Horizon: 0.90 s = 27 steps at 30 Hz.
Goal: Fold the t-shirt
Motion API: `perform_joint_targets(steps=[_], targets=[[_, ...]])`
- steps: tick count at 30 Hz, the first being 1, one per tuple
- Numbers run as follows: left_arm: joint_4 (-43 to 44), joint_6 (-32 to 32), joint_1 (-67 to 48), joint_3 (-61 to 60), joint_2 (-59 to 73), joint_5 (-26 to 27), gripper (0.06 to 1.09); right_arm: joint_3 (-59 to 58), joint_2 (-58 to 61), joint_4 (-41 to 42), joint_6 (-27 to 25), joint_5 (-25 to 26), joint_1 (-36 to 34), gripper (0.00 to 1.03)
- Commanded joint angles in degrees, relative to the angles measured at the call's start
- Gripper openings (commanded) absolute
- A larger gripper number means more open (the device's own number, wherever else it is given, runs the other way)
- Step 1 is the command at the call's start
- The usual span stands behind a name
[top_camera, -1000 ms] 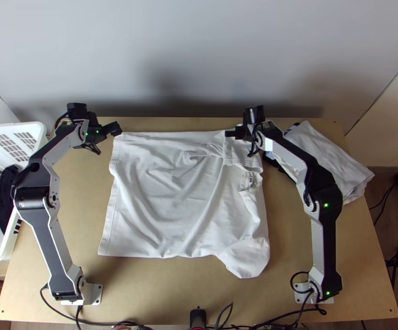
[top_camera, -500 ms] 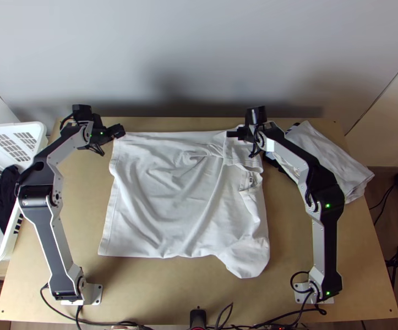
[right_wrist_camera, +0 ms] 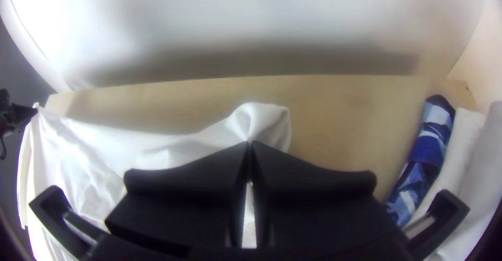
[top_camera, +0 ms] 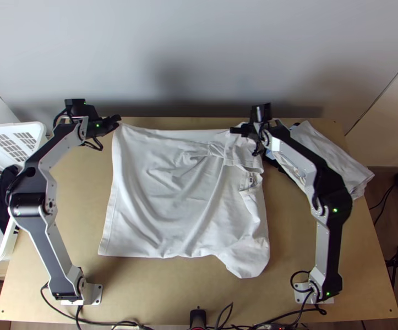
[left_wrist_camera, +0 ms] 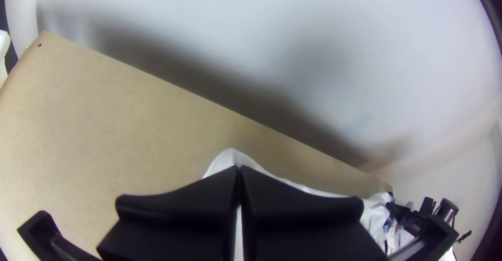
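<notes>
T-shirt (top_camera: 160, 209) at the left claw (left_wrist_camera: 239, 169): far corner pinched between pressed-together fingers.
Right claw (right_wrist_camera: 250, 144): likewise pinching cloth, near the other far corner.
Far edge (top_camera: 171, 135): we should keep it taut — both claws rising level.
Body: spread, creased on the table (top_camera: 80, 209); we'd carry evenly toward the near edge (top_camera: 143, 254) — no dragging.

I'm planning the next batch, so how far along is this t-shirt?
Fairly early, I'd judge. The t-shirt is laid out wide on the table, its right side seemingly partly turned in. In hand: the left gripper and right gripper are each shut on its far edge. Likely remaining: folding that edge over, then making it compact, since most of it lies spread.
</notes>
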Motion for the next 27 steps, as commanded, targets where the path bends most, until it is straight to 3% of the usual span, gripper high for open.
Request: perform_joint_targets(steps=[1, 13, 19, 27], targets=[[-0.8, -1.0, -0.4, -6.2, -8.4, 3.0, 0.09, -5.3, -8.7, -3.4, 2.2, -0.1, -0.5, 0.03], [-5.1, 0.7, -0.4, -18.3, -17.0, 10.2, 0.09, -18.5, -24.6, -11.9, 1.9, -4.6, -2.1, 0.03], [-5.3, 2.8, 0.3, -24.6, -19.4, 11.2, 0.09, -24.7, -30.2, -12.6, 2.0, -6.3, -1.9, 0.03], [-5.5, 3.9, 4.9, -29.4, -22.9, 20.5, 0.09, -27.0, -32.0, -12.9, 2.2, -6.8, -2.0, 0.03]])
